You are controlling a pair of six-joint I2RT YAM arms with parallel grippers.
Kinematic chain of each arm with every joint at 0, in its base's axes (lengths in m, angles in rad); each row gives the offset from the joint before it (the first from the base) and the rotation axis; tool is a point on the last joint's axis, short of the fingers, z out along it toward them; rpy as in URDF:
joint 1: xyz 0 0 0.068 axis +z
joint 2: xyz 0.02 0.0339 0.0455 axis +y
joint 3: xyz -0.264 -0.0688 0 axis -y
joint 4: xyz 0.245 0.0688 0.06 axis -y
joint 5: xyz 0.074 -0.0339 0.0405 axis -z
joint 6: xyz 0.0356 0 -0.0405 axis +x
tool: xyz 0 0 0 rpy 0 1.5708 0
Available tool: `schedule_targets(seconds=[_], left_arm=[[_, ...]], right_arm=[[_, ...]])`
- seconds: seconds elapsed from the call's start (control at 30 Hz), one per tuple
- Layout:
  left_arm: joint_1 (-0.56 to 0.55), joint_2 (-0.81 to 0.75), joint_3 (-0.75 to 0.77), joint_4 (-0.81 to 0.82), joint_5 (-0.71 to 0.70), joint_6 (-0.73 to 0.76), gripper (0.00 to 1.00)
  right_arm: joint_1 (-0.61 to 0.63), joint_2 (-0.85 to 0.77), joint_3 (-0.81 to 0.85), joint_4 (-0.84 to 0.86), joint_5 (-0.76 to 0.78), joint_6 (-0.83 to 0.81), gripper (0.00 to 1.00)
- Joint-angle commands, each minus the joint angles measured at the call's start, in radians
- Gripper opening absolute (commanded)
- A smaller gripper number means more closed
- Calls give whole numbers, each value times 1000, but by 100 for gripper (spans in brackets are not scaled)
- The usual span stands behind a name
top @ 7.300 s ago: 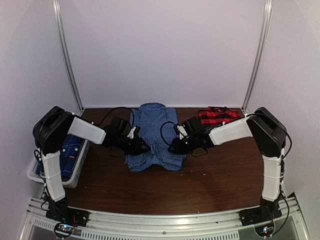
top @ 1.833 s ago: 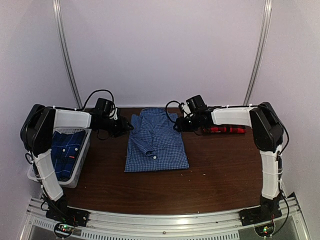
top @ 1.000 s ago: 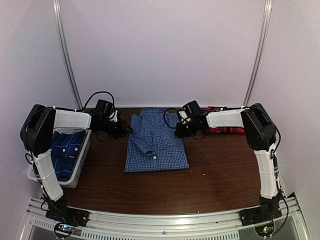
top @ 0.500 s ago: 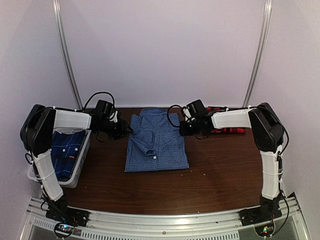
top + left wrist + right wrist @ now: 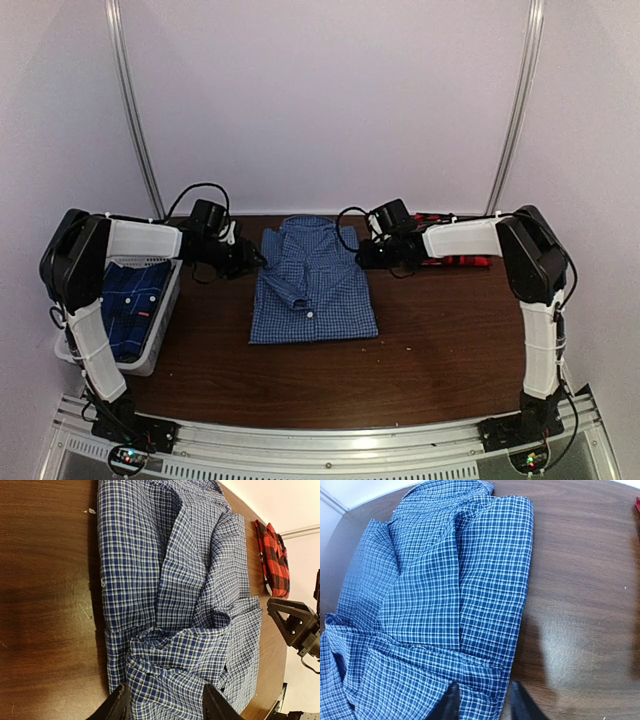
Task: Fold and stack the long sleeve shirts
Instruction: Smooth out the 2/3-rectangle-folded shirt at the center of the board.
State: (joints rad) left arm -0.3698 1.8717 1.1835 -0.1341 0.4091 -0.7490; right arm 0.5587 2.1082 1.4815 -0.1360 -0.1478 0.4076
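Note:
A blue-and-white gingham long sleeve shirt (image 5: 313, 285) lies folded into a rectangle at the middle of the brown table, collar at the far end. My left gripper (image 5: 257, 258) sits at its far left edge. In the left wrist view its fingers (image 5: 118, 706) stand apart with bunched sleeve cloth (image 5: 170, 665) between them. My right gripper (image 5: 367, 255) is at the far right edge, open, its fingers (image 5: 451, 705) straddling the shirt's folded side (image 5: 490, 680). A red-and-black plaid shirt (image 5: 458, 259) lies folded behind the right arm. A darker blue shirt (image 5: 133, 300) lies in the basket.
A white basket (image 5: 160, 340) stands at the table's left edge beside the left arm. Bare brown table (image 5: 440, 340) stretches in front of the folded shirt. White walls and metal posts (image 5: 130, 110) close in the back and sides.
The gingham shirt went from half folded to a neat rectangle. Over the last second my right gripper shut at its right edge, opened again and drew slightly right. The left arm stayed still.

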Motion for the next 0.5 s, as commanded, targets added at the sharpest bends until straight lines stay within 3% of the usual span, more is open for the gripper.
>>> schedule_targets(seconds=[0.0,0.13,0.47], left_arm=[[1,-52,-21,13,15,24,50],[-8,-74,-23,6,10,29,50],[-31,-138,-73,16,-6,14,50]], right_arm=[[3,-40,20,-27,46,17,45],[20,-101,7,-53,64,24,57],[180,-191,-147,118,-187,195,59]])
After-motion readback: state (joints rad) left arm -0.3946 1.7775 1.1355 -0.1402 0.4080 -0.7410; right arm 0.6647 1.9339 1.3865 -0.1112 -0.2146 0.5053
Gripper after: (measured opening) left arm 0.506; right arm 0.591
